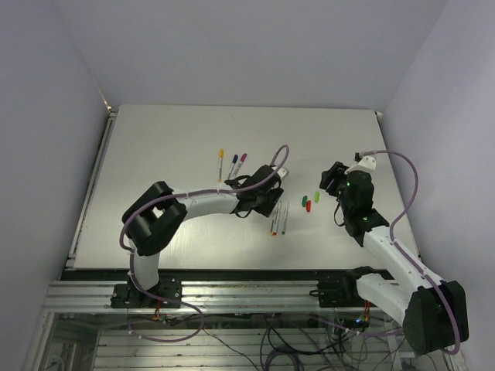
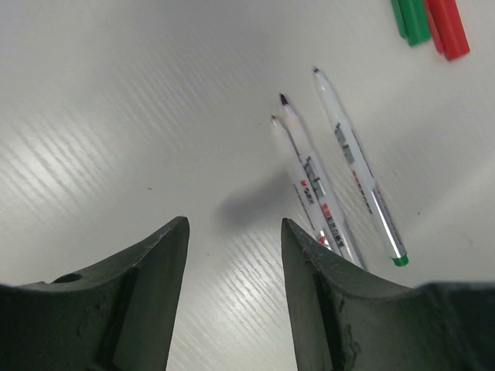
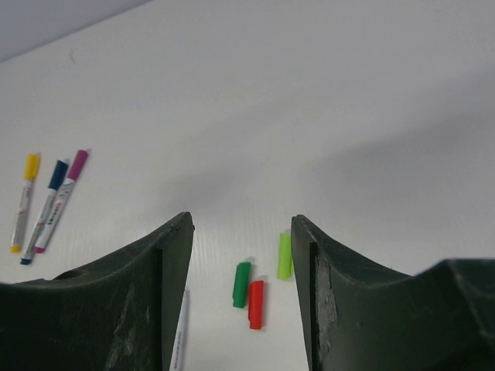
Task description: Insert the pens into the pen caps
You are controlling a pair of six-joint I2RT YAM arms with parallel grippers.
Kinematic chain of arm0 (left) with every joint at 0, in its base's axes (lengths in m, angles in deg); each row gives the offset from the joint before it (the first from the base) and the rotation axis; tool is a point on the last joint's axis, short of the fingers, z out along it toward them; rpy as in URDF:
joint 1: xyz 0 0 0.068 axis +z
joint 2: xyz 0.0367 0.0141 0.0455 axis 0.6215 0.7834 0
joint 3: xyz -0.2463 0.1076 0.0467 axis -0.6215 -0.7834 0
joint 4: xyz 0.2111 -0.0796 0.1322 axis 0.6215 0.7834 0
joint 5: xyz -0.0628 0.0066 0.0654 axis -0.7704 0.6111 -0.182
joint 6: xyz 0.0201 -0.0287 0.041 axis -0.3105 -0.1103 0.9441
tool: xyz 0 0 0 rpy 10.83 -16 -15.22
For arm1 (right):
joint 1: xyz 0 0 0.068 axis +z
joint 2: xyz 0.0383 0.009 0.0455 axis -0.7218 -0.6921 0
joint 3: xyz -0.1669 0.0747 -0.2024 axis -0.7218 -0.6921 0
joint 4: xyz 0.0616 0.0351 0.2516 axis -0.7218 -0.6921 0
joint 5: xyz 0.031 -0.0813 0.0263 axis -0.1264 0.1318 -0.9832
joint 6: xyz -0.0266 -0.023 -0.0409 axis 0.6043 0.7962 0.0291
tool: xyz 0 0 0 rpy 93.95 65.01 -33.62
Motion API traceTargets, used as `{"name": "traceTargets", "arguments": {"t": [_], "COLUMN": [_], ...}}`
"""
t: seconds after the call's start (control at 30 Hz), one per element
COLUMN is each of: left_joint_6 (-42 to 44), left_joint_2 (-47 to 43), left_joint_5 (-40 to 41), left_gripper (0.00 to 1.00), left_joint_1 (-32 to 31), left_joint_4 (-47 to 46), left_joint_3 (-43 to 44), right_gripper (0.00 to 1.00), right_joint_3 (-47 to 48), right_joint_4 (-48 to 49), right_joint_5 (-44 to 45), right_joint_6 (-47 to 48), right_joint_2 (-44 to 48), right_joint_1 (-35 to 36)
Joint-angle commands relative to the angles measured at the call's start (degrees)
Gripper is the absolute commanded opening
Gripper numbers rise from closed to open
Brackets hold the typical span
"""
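Observation:
Three uncapped white pens (image 2: 321, 193) lie side by side on the table; one has a green end (image 2: 400, 260). In the top view they lie at mid-table (image 1: 279, 218). My left gripper (image 2: 232, 232) is open and empty, just short of their tips, and shows in the top view (image 1: 268, 202). A dark green cap (image 3: 242, 284), a red cap (image 3: 256, 304) and a light green cap (image 3: 285, 255) lie together (image 1: 307, 203). My right gripper (image 3: 241, 224) is open and empty above them, to their right in the top view (image 1: 330, 178).
Three capped pens with yellow (image 3: 23, 201), blue (image 3: 46, 210) and magenta (image 3: 62, 199) caps lie in a row further back left (image 1: 231, 165). The green and red caps also show at the top right of the left wrist view (image 2: 425, 19).

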Motion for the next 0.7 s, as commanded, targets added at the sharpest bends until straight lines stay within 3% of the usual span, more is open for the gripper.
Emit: {"name": "traceTargets", "arguments": {"t": [0.0,0.67], "left_joint_6": [1.2,0.1], "left_joint_2": [1.4,3.6], "left_joint_5": [-1.7,-3.6], "left_gripper": [0.61,0.60], "left_joint_1": [-1.9,-3.9], "left_joint_4": [2.0,2.5], "left_joint_3": [1.4,3.9], "right_gripper": [0.53,0.54], "right_joint_3": [-1.1,-1.9], "right_joint_4": [0.0,1.3], "right_joint_5": [1.8,1.3], "right_joint_6": [-0.7,-1.0], "right_joint_2": [0.4,0.1], "right_joint_1": [-0.3,-0.2]}}
